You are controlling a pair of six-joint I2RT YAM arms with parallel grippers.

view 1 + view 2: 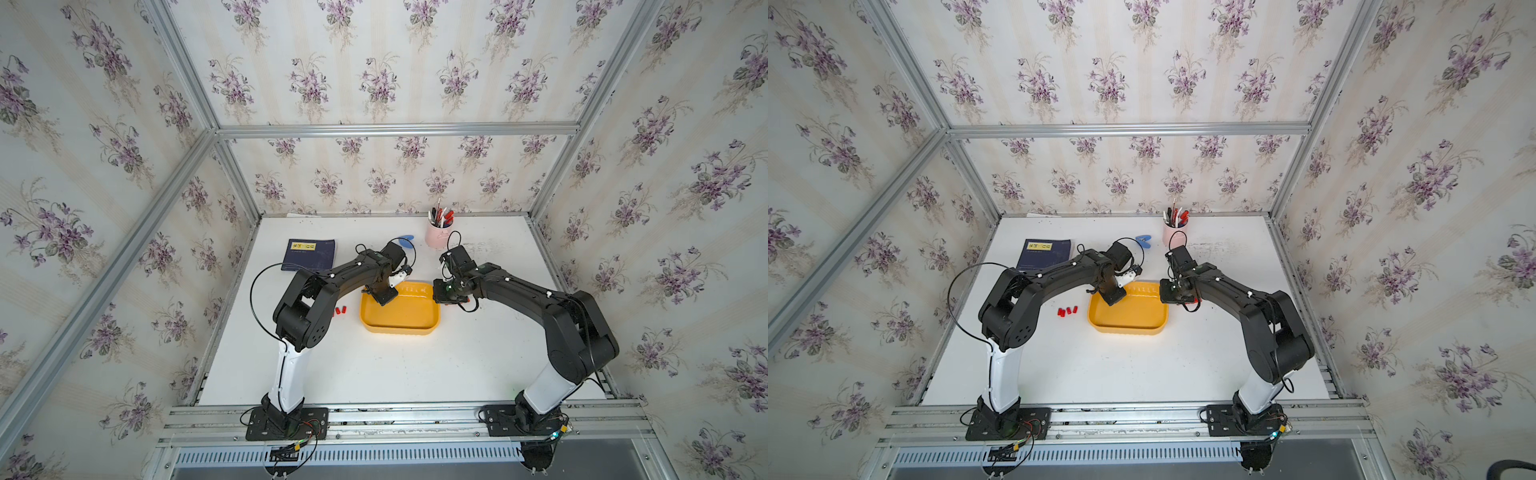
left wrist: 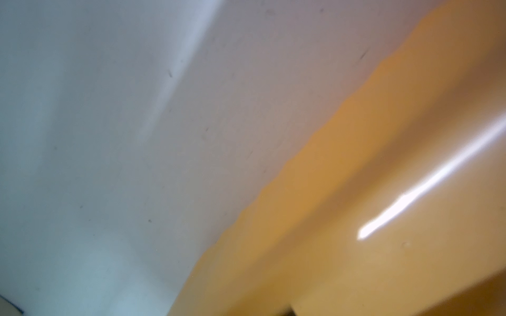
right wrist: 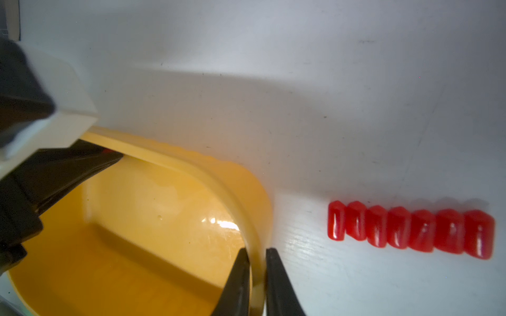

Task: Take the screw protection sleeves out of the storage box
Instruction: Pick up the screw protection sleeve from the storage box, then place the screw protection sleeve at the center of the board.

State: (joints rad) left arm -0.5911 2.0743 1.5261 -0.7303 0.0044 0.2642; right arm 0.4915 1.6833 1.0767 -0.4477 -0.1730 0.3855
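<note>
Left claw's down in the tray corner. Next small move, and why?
Probably lift the left claw straight up, clear of the tray rim. It sits at the tray's corner with a speck of red, likely a sleeve, at its tips; the rest of the floor looks bare. The right claw pinches the rim, steadying it.

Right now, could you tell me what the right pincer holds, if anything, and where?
The right pincer grips the yellow tray by its rim, near a rounded corner.

Bright, even overhead light. Both top views bow at edges. Left wrist view wholly blurred, glare streak on the storage box point(image 2: 342, 232). Right wrist view: broad shadow across tabletop point(image 3: 273, 115).
</note>
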